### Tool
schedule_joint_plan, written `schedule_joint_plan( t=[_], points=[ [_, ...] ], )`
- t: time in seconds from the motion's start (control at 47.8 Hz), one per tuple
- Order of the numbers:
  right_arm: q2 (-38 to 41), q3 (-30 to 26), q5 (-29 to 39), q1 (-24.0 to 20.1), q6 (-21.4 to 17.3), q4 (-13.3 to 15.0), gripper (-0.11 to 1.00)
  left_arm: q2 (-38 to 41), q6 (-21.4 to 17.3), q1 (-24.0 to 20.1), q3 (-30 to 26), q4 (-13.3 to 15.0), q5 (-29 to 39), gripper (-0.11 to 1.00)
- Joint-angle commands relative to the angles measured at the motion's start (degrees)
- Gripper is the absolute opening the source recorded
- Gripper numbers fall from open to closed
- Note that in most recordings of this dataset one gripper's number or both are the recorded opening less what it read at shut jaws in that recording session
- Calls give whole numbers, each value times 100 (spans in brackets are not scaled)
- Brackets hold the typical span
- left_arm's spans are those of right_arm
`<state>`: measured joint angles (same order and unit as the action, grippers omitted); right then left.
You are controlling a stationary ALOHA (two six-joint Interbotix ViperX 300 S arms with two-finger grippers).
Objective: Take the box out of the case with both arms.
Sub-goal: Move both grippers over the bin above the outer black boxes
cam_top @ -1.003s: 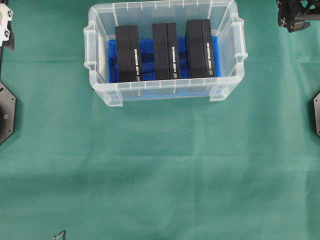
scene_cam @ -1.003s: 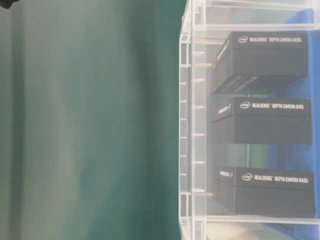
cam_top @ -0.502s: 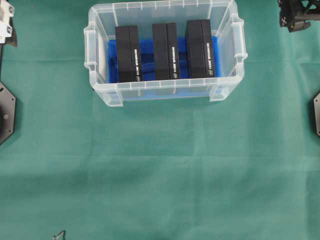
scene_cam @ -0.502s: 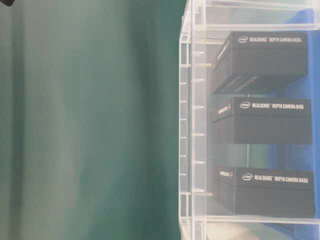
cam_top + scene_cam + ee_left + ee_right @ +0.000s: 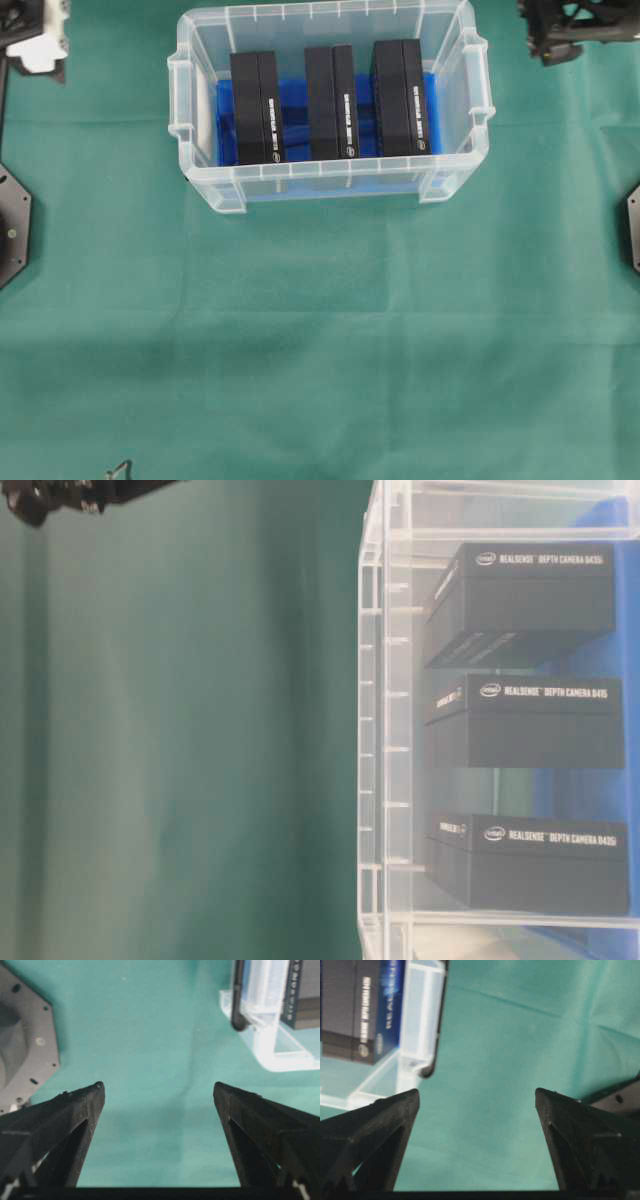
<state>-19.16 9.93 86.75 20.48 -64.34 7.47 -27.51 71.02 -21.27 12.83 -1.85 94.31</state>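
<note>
A: What is standing at the far left of the overhead view?
B: The left gripper [image 5: 35, 35], bearing a white block, is hanging over the green table [image 5: 320, 330] at the top left corner, well apart from the case [image 5: 330, 185]. Below it a black base plate [image 5: 12, 225] is lying at the left edge.

A: How are its fingers standing?
B: In the left wrist view the left gripper [image 5: 159, 1091] is showing both fingers [image 5: 60, 1115] spread wide, with only green cloth between them; nothing is being held. The case corner [image 5: 280, 1055] is showing at the upper right of that view.

A: Where are the boxes lying?
B: Three black boxes are standing on edge inside the case, on its blue sheet [image 5: 295, 100]: the left box [image 5: 257, 107], the middle box [image 5: 331, 102] and the right box [image 5: 402, 97]. They are standing side by side with gaps between them. In the table-level view white lettering is showing on each.

A: And the right side?
B: The right gripper [image 5: 565, 28] is hanging at the top right corner, beside the case but apart from it. In the right wrist view the right gripper [image 5: 477, 1097] is likewise holding its fingers [image 5: 580, 1135] wide over bare cloth, gripping nothing, with the case rim [image 5: 422, 1025] at the upper left.
</note>
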Motion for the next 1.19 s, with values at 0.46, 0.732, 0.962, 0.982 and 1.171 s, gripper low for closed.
schedule_joint_plan(
  t=[0.46, 0.732, 0.962, 0.982, 1.171],
  points=[
    [1090, -967, -571, -316, -325, -79, 94, 1573, -220, 141, -1564, -18, -176, 86],
    [1494, -1318, -703, -396, -272, -185, 94, 2347, -343, 246, -2399, -18, -185, 85],
    [1679, -1468, -721, -396, -229, -220, 94, 2830, -431, 396, -2892, -18, -193, 86],
    [1705, -1485, -721, -404, -220, -229, 94, 2865, -422, 396, -2936, -18, -185, 85],
    [1854, -1573, -738, -404, -149, -229, 94, 3103, -413, 457, -3138, -18, -193, 85]
  ],
)
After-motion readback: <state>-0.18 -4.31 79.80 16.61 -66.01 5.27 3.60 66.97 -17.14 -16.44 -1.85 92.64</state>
